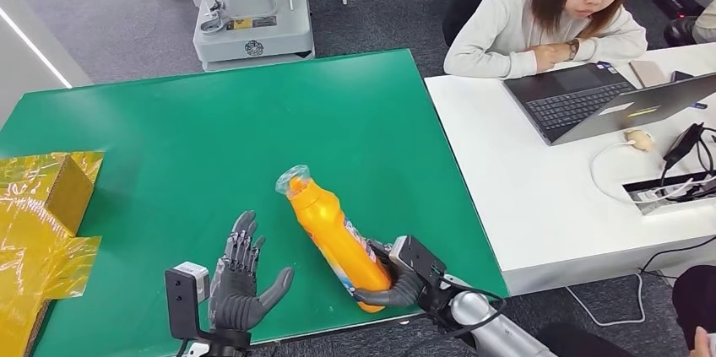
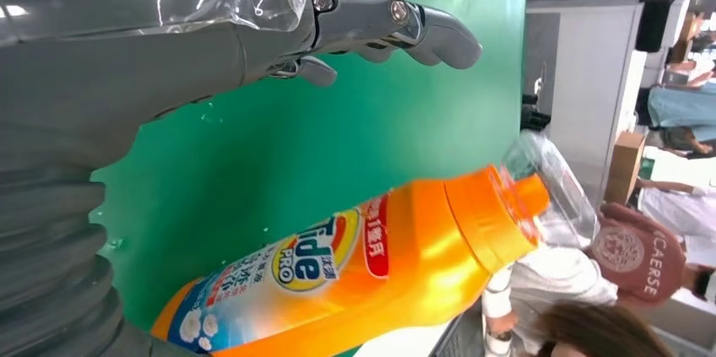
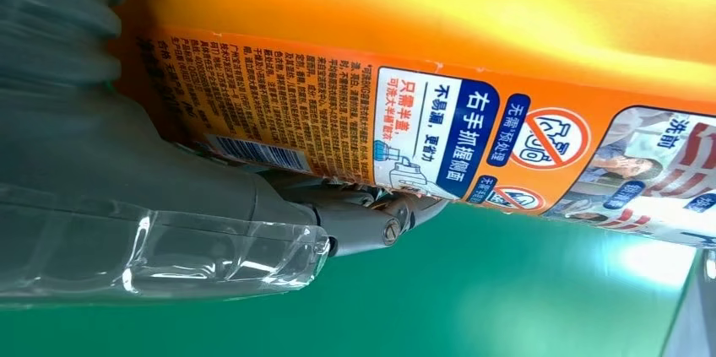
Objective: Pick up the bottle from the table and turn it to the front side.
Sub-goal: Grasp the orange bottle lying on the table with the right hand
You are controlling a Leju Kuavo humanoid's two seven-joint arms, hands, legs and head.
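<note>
In the head view, the right hand grips the lower end of the glossy orange plastic detergent bottle, which slants away from it over the green table mat; the left hand is held beside it, open and empty. In the left wrist view, the heavy cap end looks unsupported and may sag. In the right wrist view, the fingers press a slick label, so turning could make it slip.

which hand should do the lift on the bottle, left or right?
Right, probably. The right hand is already wrapped around the base end of the orange bottle, thumb against it. The left hand is held open above the green table, beside the bottle without touching it.
</note>
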